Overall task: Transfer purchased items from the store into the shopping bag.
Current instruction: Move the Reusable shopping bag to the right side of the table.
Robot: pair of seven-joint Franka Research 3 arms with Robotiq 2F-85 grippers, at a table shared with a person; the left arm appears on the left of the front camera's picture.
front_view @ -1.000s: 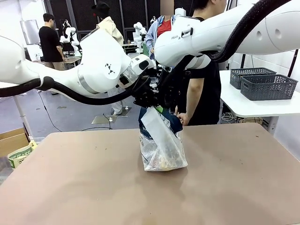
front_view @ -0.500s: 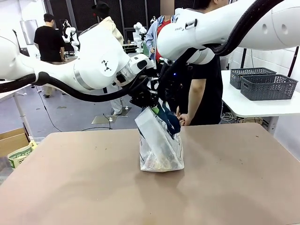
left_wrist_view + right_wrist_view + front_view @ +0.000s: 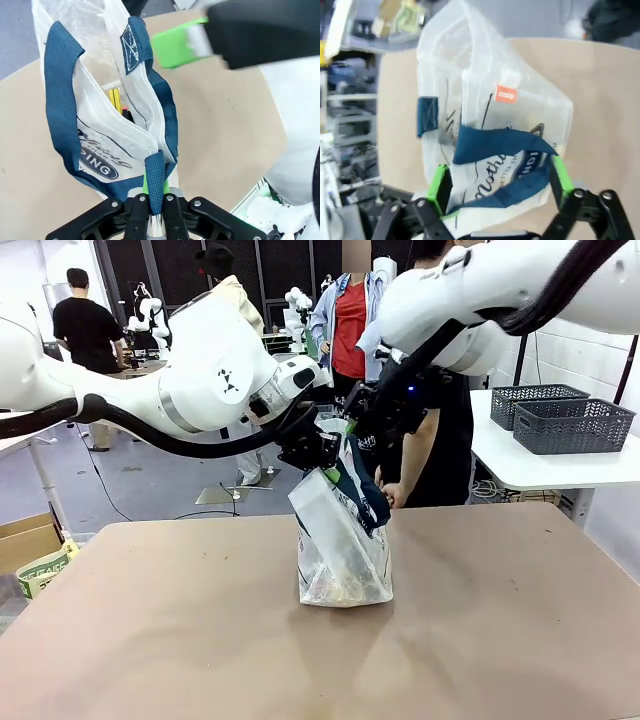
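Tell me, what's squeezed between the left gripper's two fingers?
A navy strap handle of the shopping bag, pinched in the left gripper, seen in the left wrist view.

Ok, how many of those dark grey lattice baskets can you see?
2: both on the white side table at the right, one dark grey basket in front, the other basket behind it, partly hidden.

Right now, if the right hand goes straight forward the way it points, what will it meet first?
Most likely the shopping bag: its navy handle lies between the right hand's open green pads, with the clear wall just behind. Depth is hard to judge.
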